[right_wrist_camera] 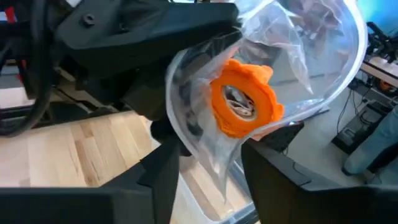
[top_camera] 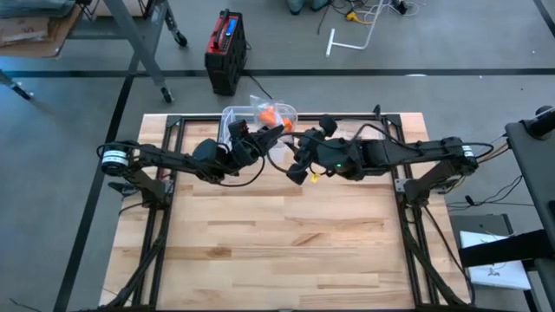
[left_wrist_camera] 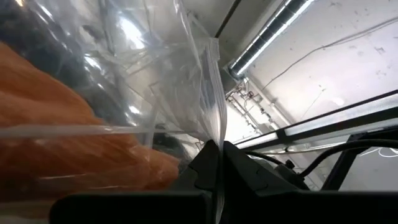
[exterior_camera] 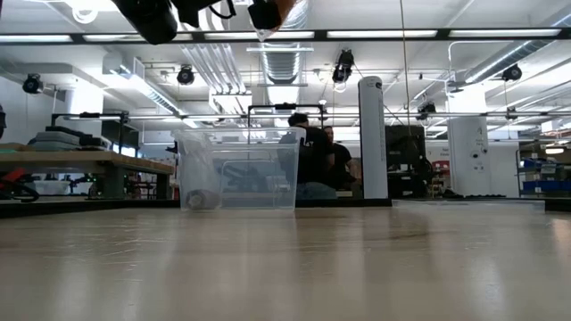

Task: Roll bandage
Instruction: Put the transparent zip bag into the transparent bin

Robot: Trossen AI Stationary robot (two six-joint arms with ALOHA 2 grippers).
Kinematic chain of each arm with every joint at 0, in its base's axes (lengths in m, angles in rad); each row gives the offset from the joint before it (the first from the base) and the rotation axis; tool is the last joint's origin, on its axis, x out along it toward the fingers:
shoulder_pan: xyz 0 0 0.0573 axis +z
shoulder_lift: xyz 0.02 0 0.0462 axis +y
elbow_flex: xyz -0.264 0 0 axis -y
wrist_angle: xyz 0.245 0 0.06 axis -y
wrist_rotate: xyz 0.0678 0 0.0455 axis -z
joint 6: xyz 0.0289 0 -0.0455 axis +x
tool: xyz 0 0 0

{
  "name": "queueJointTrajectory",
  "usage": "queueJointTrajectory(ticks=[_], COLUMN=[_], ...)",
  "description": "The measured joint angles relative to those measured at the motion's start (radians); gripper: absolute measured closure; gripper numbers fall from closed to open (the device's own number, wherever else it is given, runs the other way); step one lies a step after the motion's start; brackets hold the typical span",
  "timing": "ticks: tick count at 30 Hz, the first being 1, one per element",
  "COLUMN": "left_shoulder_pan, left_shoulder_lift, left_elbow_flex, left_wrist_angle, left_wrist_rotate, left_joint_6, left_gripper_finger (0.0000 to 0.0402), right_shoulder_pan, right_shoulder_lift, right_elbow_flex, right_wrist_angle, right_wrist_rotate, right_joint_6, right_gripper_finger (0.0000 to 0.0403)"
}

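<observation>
Fingers (left_wrist_camera: 205, 171) of the left gripper (top_camera: 276, 132) were pinched tight on the edge of a clear plastic bag (right_wrist_camera: 292, 56), held up in the air above the wooden table (top_camera: 286, 251). Inside the bag sat the orange bandage roll (right_wrist_camera: 242, 98), its hollow core facing the right wrist camera. Just beside the bag, the right gripper (right_wrist_camera: 208, 162) had its fingers (right_wrist_camera: 165, 171) partly apart on either side of the bag's lower fold; whether they touched it could not be told. Below the bag, at the table's far edge, stood a clear plastic bin (exterior_camera: 239, 169).
</observation>
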Motion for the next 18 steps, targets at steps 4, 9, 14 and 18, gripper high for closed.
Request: queueJointTrajectory(ticks=[4,9,14,18], left_shoulder_pan=[0.000,0.000,0.000,-0.001], left_shoulder_lift=[0.000,0.001,0.001,0.001], left_elbow_flex=[0.000,-0.009,-0.009,-0.003], left_wrist_angle=[0.001,0.009,0.018,0.020], left_wrist_rotate=[0.000,-0.001,0.037,0.085], left_joint_6=[0.000,-0.001,0.009,0.054], left_gripper_finger=[0.0400,0.0398,0.0396,0.0400], right_shoulder_pan=[-0.020,-0.032,-0.031,-0.039], right_shoulder_lift=[0.013,0.016,0.015,0.013], right_elbow_flex=[0.000,-0.001,-0.001,-0.001], right_wrist_angle=[-0.004,-0.004,-0.029,-0.024], right_wrist_rotate=[-0.010,-0.052,-0.077,-0.243], right_joint_6=[0.007,0.001,0.003,0.017], right_gripper_finger=[0.0282,0.0318,0.0311,0.0281])
